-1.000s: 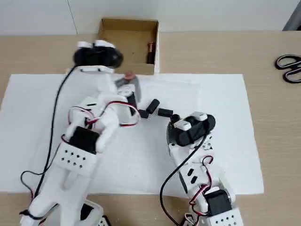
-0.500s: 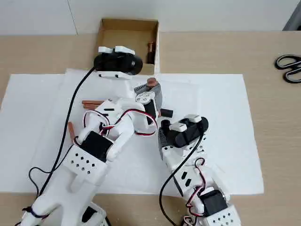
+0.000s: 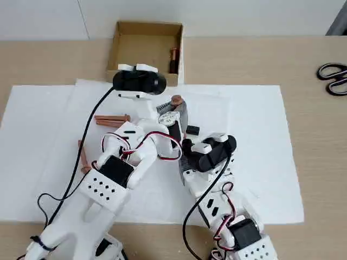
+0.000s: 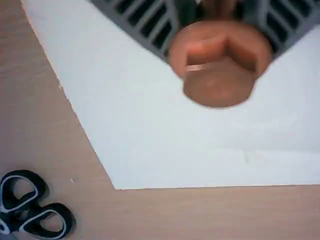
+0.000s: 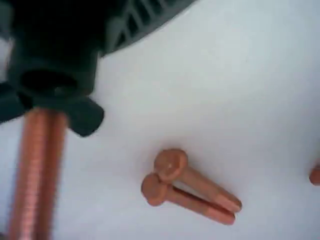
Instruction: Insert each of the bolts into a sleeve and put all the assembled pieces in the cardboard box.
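My left gripper (image 3: 174,110) is shut on a copper bolt (image 3: 176,101), whose hexagonal head (image 4: 220,65) sits between the grey fingers (image 4: 135,17). My right gripper (image 5: 55,60) is shut on a black sleeve (image 5: 47,82), tucked under the left arm in the high view. A copper shaft (image 5: 37,170) runs out from the sleeve; how deep it sits I cannot tell. Another black sleeve (image 3: 191,130) lies on the paper. The cardboard box (image 3: 123,40) at the back holds one assembled piece (image 3: 173,58).
Two loose bolts (image 3: 111,119) lie side by side on the white paper (image 3: 255,124) and also show in the right wrist view (image 5: 187,192). One more bolt (image 3: 82,154) lies beside the left arm. Scissors (image 3: 333,76) rest on the bare wood at the far right.
The left arm swung right and toward the front, away from the box, carrying the bolt to the right gripper. The right arm drew back and leftward under it.
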{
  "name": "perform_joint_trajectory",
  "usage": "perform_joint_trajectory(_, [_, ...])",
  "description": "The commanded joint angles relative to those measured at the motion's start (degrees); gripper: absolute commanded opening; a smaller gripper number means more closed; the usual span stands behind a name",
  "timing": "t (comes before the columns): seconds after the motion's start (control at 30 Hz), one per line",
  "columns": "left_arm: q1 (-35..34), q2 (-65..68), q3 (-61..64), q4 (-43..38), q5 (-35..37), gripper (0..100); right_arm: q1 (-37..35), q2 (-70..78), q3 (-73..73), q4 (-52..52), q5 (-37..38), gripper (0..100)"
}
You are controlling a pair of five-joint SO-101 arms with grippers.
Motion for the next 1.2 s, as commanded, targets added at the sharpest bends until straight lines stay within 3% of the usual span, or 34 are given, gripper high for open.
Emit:
perform_joint_trajectory(0.0, [0.6,-0.6,-0.3,-1.8,0.4,1,0.0,-1.1,0.0,-1.5,-0.4,0.5])
perform_joint_trajectory(0.97, [3.0,-0.8,-1.0,5.2,-1.6,1,0.4,-1.1,-0.1,-1.5,-0.4,0.5])
perform_joint_trajectory(1.17, [3.0,-0.8,-4.5,10.9,-1.6,1,0.4,-1.1,-0.1,-1.5,-0.4,0.5])
